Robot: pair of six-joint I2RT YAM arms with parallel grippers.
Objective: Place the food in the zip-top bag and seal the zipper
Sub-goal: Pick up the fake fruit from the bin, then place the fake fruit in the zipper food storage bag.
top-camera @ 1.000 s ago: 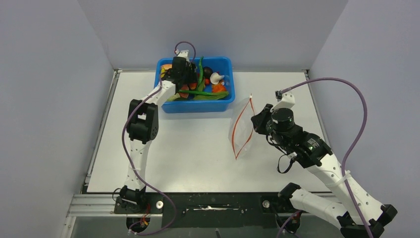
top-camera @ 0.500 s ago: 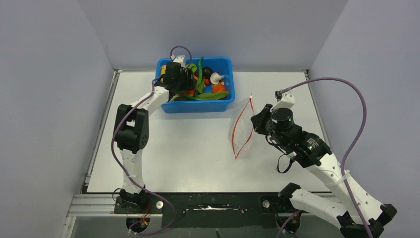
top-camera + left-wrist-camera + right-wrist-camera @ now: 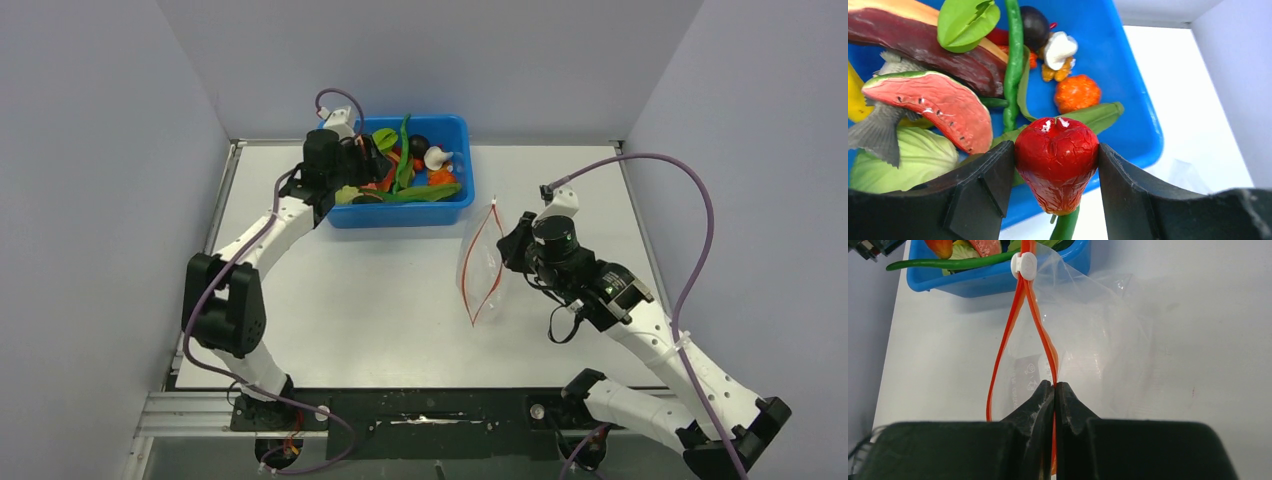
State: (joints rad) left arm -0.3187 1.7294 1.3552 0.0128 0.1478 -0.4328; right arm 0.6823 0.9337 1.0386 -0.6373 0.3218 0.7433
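my left tool (image 3: 1055,155) clamped on the red fruit (image 3: 1058,172) over the blue tub (image 3: 1128,75), right tool (image 3: 1054,390) pinching the zipper (image 3: 1044,337) of the zip-top bag (image 3: 1098,340)

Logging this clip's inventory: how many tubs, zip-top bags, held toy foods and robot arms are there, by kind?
Blue tub: 1
Zip-top bag: 1
Red fruit, held between the left jaws: 1
Robot arms: 2 (left arm, right arm)
Long green pepper, held with the red fruit: 1
Total: 6
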